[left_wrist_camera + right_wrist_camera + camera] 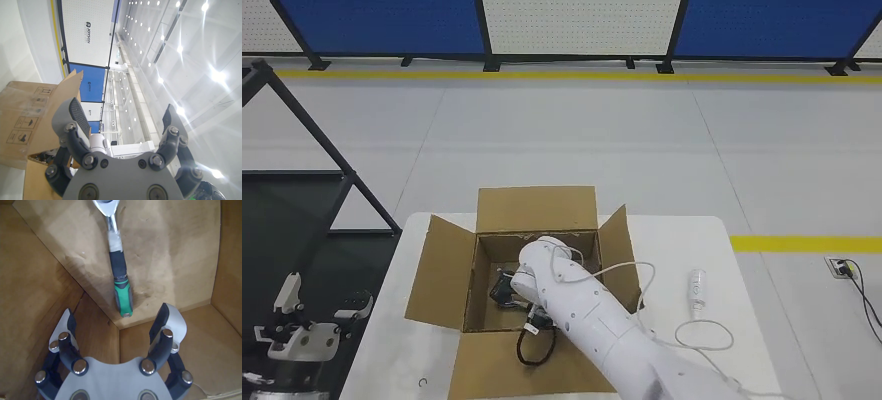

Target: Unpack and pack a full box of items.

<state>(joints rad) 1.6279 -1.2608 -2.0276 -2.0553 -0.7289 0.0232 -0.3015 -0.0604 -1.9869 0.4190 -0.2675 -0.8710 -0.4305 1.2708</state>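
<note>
The cardboard box (537,208) is stood on the white bench (682,240) with all four flaps folded outward, so that the inside can be reached from above. The right arm (582,310) is lowered into it. From its wrist, the right pincer (116,313) is seen spread wide and empty, pointed into a bottom corner of the box. A ratchet wrench (117,262) with a green and black handle is laid flat on the cardboard floor, its handle end just ahead of the open fingers and not touched by them. The wide opening is judged to be readiness for a grasp on the handle, so unpacking appears to be under way.

The left pincer (122,108) is also held wide and empty, turned upward beside the outer, printed wall of the box, apparently parked out of the way.

On the bench to one side of the box a small white bottle (698,290) is laid, with a white cable (702,335) near it. The room is floored in pale grey, marked with yellow lines, and closed at the far side by blue and white panels.
</note>
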